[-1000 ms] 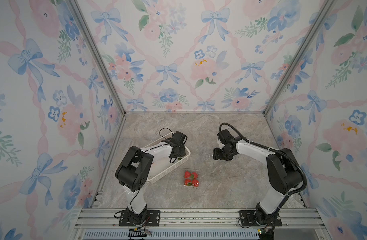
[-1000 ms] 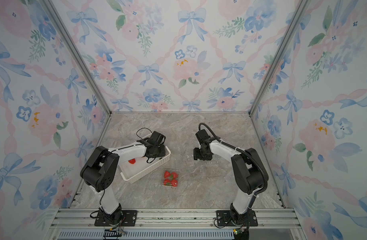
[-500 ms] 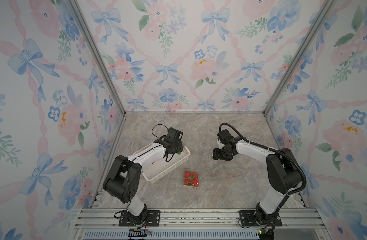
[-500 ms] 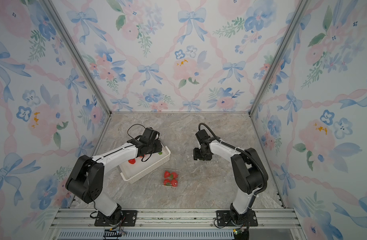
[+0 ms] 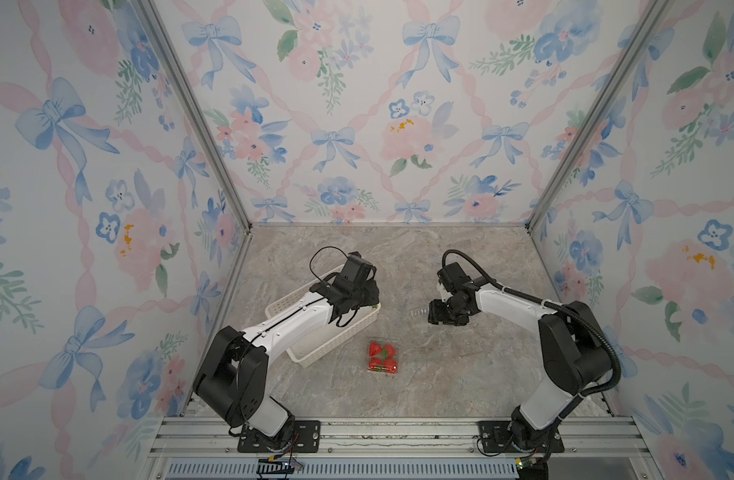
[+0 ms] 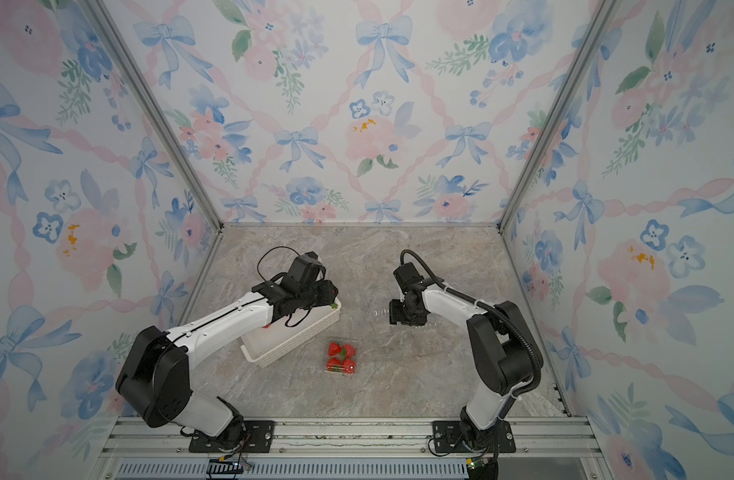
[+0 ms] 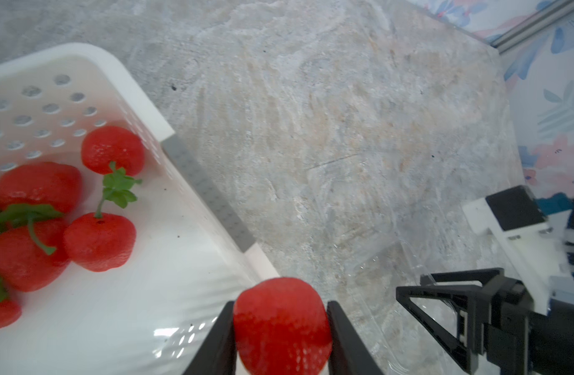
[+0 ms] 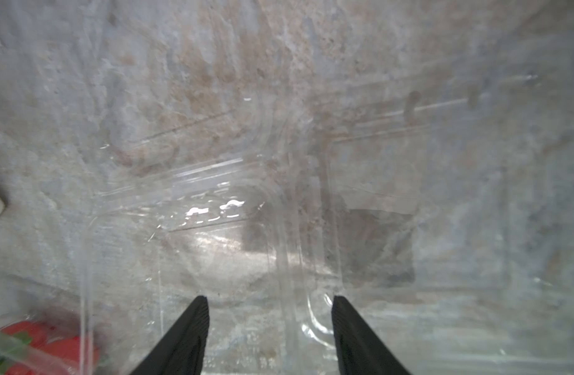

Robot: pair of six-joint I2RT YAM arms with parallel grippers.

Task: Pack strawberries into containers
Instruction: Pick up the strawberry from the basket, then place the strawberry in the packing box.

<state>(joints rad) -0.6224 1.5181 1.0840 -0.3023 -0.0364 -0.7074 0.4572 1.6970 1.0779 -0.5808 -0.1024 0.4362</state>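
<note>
Two arms, made the same. The left arm [image 5: 290,320] at seven o'clock and the right arm [image 5: 510,303] at five o'clock have smooth white tubes and fat black joints. One has a thin looping wire [image 5: 311,262], the other a bumpy black hose [image 5: 613,358]. Black plates [image 5: 305,432] with little screws sit underneath. The fingers [image 7: 347,337] are black and pointy.

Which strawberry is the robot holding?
The strawberry pinched in the left gripper, over the white basket's edge. The others lie loose in the basket or packed in a clear container.
</note>
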